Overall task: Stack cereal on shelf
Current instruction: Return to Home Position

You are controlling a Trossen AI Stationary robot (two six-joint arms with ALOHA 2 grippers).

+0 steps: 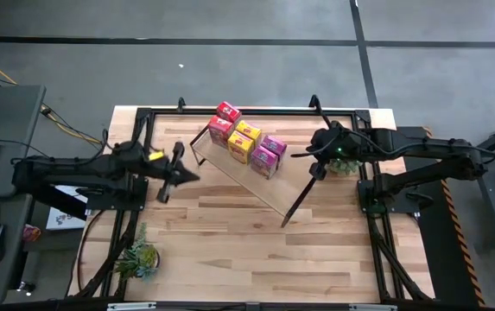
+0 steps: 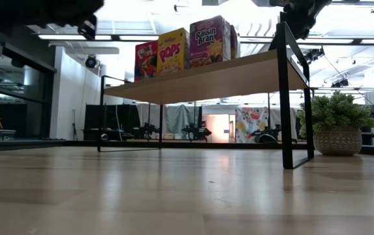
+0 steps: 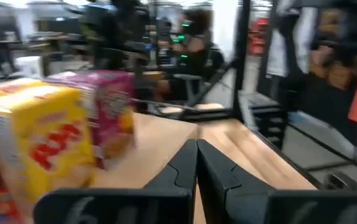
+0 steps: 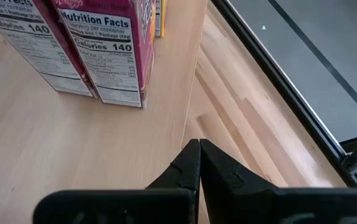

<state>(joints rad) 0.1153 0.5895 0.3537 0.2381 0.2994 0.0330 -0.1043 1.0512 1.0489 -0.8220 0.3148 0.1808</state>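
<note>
The shelf (image 1: pixel 269 186), a light-wood board on black end frames, stands slantwise on the table. Several cereal boxes stand upright on its far half: red (image 1: pixel 228 111), yellow (image 1: pixel 247 131) and pink (image 1: pixel 273 144). The low view shows the boxes (image 2: pixel 172 51) in a row on the board (image 2: pixel 226 75). My left gripper (image 1: pixel 195 177) is shut, level, just left of the shelf, facing the yellow box (image 3: pixel 41 137) and pink box (image 3: pixel 106 112). My right gripper (image 4: pixel 199 146) is shut and slants down over the board's right part, short of the pink boxes (image 4: pixel 103 50).
One potted plant (image 1: pixel 139 259) sits at the table's near left. Another plant (image 2: pixel 335 127) stands by the shelf's right end frame (image 2: pixel 284 98), under my right arm. The near half of the tabletop (image 1: pixel 256 250) is bare wood. A black frame (image 1: pixel 143 117) borders the table.
</note>
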